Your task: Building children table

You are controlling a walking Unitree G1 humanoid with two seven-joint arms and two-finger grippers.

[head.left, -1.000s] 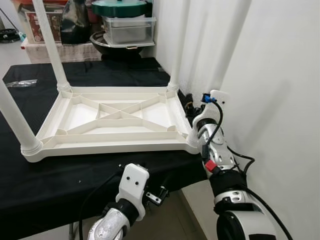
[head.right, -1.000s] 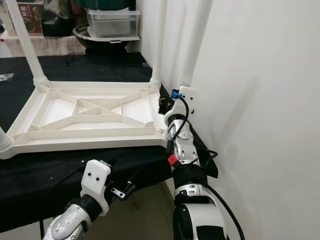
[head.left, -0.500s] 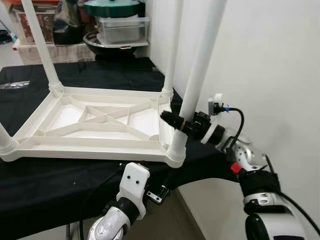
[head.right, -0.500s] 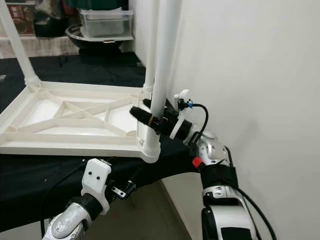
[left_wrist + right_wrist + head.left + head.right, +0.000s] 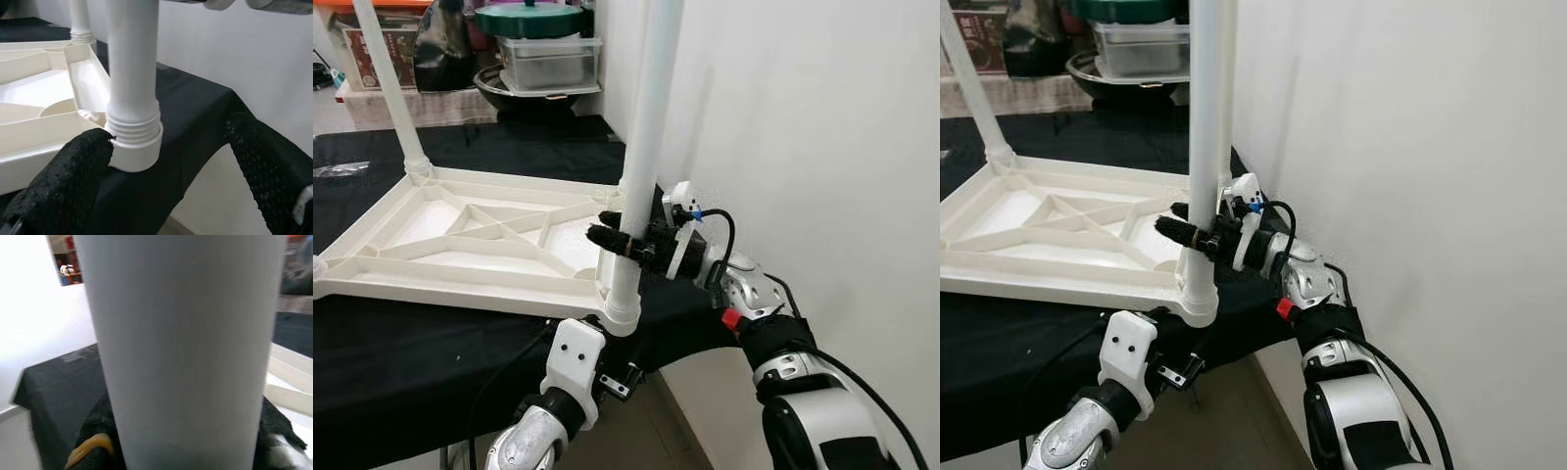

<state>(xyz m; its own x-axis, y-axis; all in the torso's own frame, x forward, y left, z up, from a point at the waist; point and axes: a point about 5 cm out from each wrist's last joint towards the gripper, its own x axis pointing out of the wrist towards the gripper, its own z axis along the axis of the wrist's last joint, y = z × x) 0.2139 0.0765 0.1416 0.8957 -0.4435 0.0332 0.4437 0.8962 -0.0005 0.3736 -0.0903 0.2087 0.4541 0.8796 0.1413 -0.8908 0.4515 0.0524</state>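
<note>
The right gripper now pinches the near corner leg between its fingers, upright in the upturned tabletop; the left gripper, fingers spread, hovers below that leg's socket

A white wall runs close along the right side of the black-covered bench, leaving only a narrow gap there. The right gripper occupies that gap, its fingers clasped around the near right leg of the upturned white tabletop. The tabletop's ribbed underside covers most of the bench, with upright legs at its corners, including a far left leg. Bare black cloth lies open along the near edge. The left gripper sits below that edge, fingers spread, facing the near leg's socket. Bins and pots crowd the far end.
</note>
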